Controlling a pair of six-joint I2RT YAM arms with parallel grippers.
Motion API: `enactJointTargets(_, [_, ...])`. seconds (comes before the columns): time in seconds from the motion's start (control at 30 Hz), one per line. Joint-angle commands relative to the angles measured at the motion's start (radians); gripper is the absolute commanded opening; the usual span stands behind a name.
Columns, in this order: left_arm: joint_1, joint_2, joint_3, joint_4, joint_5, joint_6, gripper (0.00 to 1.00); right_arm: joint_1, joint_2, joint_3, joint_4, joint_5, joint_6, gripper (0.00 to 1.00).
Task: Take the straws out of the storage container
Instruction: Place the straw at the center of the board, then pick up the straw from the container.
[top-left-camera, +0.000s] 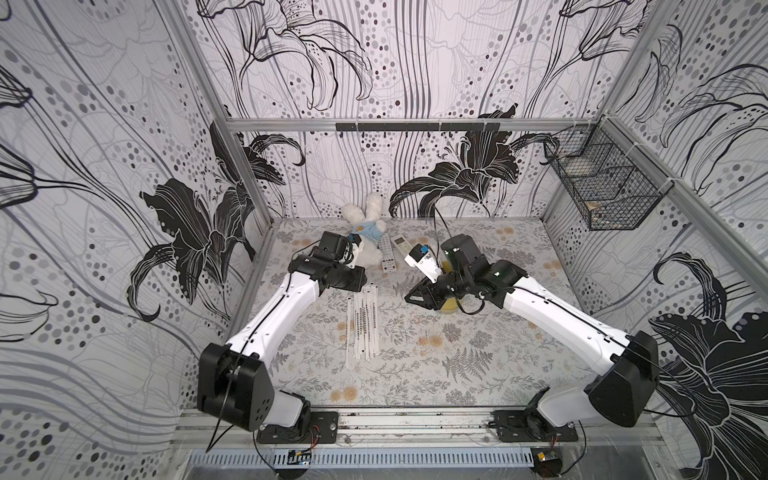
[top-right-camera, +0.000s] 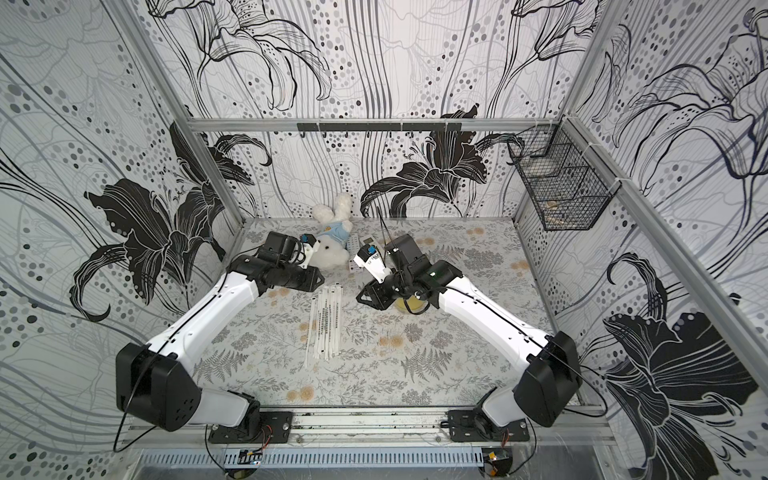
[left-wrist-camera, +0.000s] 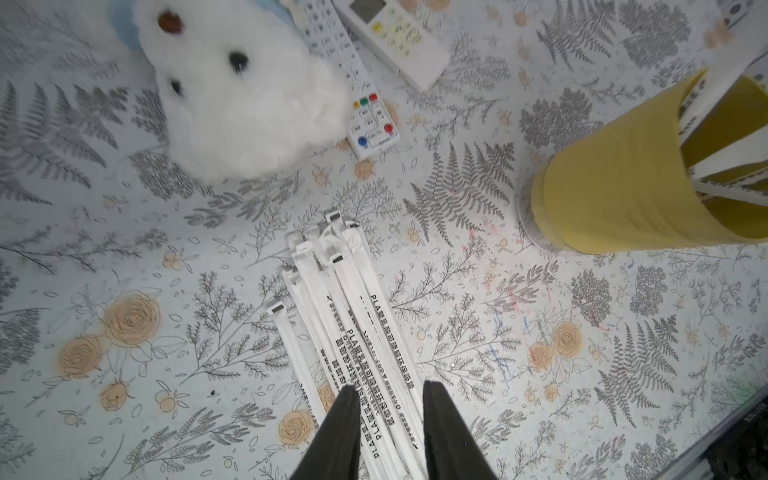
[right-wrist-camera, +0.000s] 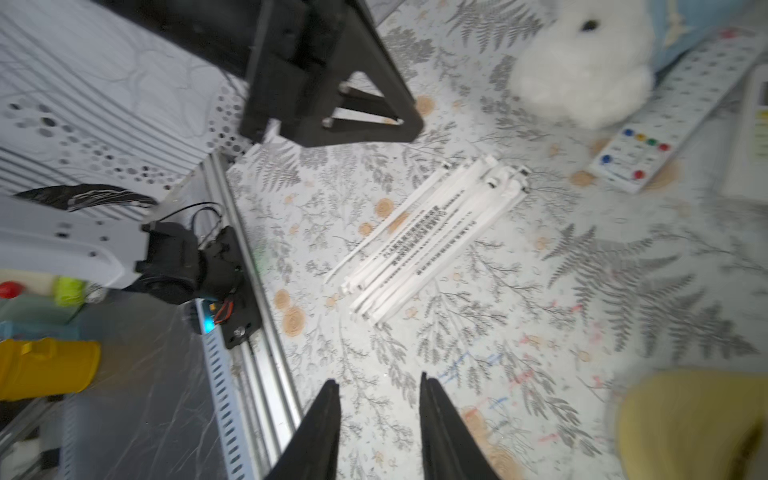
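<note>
While most of the straws (top-left-camera: 362, 324) lie in a loose bundle on the table (top-left-camera: 498, 374), just left of centre in both top views, a few leftover straws (left-wrist-camera: 731, 187) lean inside the yellow cup (left-wrist-camera: 615, 187). I judge the job mostly done but not finished. The cup stands upright, right of centre in the top views, largely hidden under my right wrist and apart from the bundle.

My left claw (left-wrist-camera: 390, 399) hangs over the bundle with a clear gap between its fingers and nothing gripped. The straws seen between them lie flat on the table. My right claw (right-wrist-camera: 380, 390) is parted about as far and is also empty, pointing down at bare table between the cup and the bundle.

For the next pick I would bring one claw straight down over the cup's mouth and close on the leaning straws near their tops. Lifting along their length should keep the light cup from tipping, and the other claw could steady its wall. Both my arms reach in from the lower corners of the frame, elbows bent, wrists pitched down. Beyond them, at upper centre, lie a toy rabbit (top-left-camera: 368, 237) and two remotes (top-left-camera: 386, 254).
</note>
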Motion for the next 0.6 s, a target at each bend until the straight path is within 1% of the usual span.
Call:
enactJointTargets(0.0, [-0.083,-0.095,-0.046,0.178,-0.06,-0.006,0.32,0.002,-0.037,0.058,-0.047,0.241,-0.044,0.35])
enactJointTargets(0.1, [-0.211,-0.185,-0.136,0.341,-0.094,0.005,0.34,-0.026,-0.02,0.079,-0.073,0.368,-0.034,0.34])
enactJointTargets(0.17, [-0.287,-0.235,-0.212,0.475,-0.126,0.011,0.34,-0.051,-0.021,0.079,-0.07,0.389,-0.016,0.33])
enactJointTargets(0.2, [-0.314,-0.256,-0.249,0.542,-0.116,0.017,0.34,-0.063,-0.027,0.069,-0.054,0.376,-0.013,0.32])
enactJointTargets(0.33, [-0.36,-0.294,-0.389,0.811,-0.054,-0.007,0.34,-0.069,-0.024,0.049,-0.042,0.379,-0.059,0.33])
enactJointTargets(0.43, [-0.369,-0.282,-0.51,1.034,0.024,-0.023,0.34,-0.069,-0.023,0.006,-0.008,0.445,-0.105,0.39])
enactJointTargets(0.5, [-0.386,-0.265,-0.579,1.162,0.035,-0.008,0.34,-0.069,-0.026,-0.025,0.028,0.473,-0.124,0.39])
enactJointTargets(0.57, [-0.395,-0.245,-0.627,1.248,0.042,0.003,0.34,-0.069,-0.03,-0.052,0.065,0.492,-0.131,0.39])
